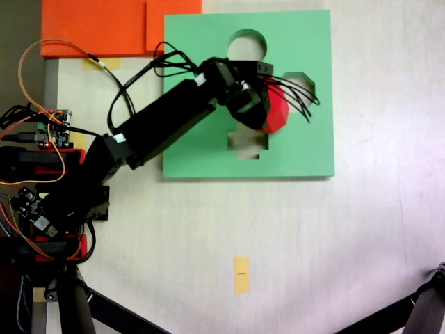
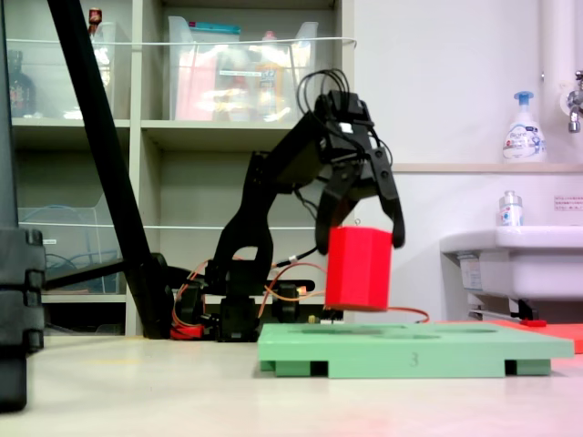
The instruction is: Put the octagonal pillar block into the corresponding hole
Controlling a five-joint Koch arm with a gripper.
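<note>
Shelves and a sink back the pale table (image 2: 137, 382). At frame centre, the gripper (image 2: 361, 238) clamps the red block (image 2: 358, 269) above the green board (image 2: 401, 350), left of its eight-sided hole (image 1: 300, 81).

One fixed view looks straight down on my table (image 1: 208, 229); the other sits low at table level, side-on and close. Both share my arm (image 2: 273, 173) and the green board (image 1: 306, 139).

Bright, even room light, soft shadows; both fixed views slightly blurred and washed-out.
</note>
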